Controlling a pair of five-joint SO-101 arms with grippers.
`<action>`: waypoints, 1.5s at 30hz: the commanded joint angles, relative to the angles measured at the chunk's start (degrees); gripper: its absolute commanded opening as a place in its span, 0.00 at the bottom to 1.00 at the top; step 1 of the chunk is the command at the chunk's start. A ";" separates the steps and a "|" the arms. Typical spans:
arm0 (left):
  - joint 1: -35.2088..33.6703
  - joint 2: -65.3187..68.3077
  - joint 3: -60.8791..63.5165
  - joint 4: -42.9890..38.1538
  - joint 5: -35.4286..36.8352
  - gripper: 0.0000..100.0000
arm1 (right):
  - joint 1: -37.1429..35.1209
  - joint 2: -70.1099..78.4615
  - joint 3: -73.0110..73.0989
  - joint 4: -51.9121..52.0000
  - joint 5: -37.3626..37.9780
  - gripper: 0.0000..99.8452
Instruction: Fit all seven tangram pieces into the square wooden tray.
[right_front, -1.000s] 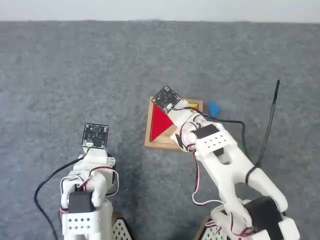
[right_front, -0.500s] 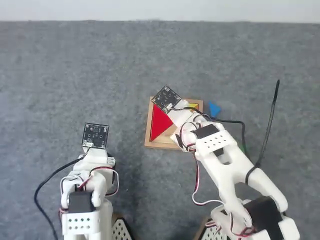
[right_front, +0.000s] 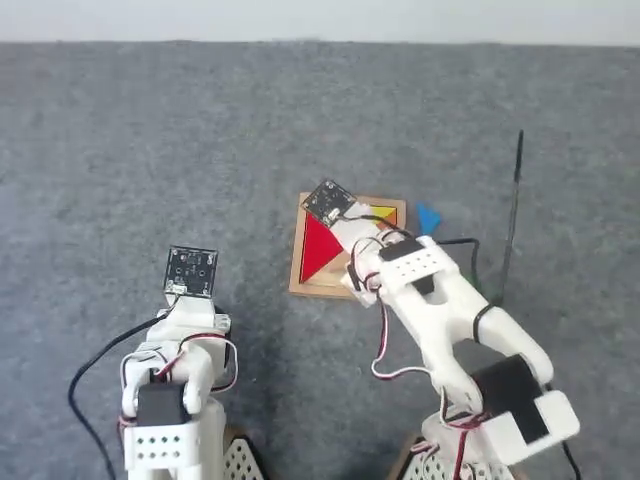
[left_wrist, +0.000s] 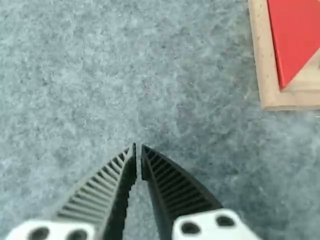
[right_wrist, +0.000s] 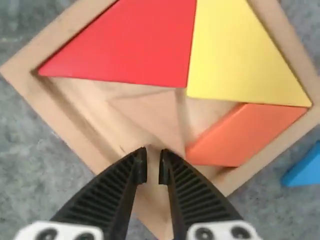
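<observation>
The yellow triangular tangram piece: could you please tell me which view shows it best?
The right wrist view: the yellow triangular tangram piece lies close-up in the square wooden tray, edge to edge with the red triangular piece. The high view gives a small sliver past the right arm.

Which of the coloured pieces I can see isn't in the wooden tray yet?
The blue piece: it lies on the grey mat beside the tray, while the red piece, yellow piece and orange piece sit inside it.
</observation>
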 joint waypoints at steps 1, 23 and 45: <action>0.09 -0.97 -0.66 0.18 0.00 0.02 | 2.86 0.22 -4.57 0.31 -0.35 0.05; 0.09 -0.97 -0.66 0.18 0.00 0.02 | 0.40 1.63 -7.91 -1.45 -3.16 0.05; 0.09 -0.97 -0.66 0.18 0.00 0.02 | 2.59 -0.04 -5.89 -1.10 -2.81 0.05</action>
